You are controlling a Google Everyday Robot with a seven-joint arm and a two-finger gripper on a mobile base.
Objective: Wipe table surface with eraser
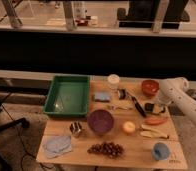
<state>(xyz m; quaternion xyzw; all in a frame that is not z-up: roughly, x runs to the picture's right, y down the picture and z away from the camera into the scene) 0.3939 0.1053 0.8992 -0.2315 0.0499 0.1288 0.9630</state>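
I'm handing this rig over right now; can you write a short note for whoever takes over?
Gripper: at the table's right edge, down at the eraser; whether it grips it cannot be told.
Eraser: on the table surface, right side, between the red bowl behind it and the carrot in front, beside the black-handled tool.
Done: arm has reached the eraser.
Left: wipe with the eraser. Open wood is scarce; the green tray, purple bowl and grapes crowd the table.
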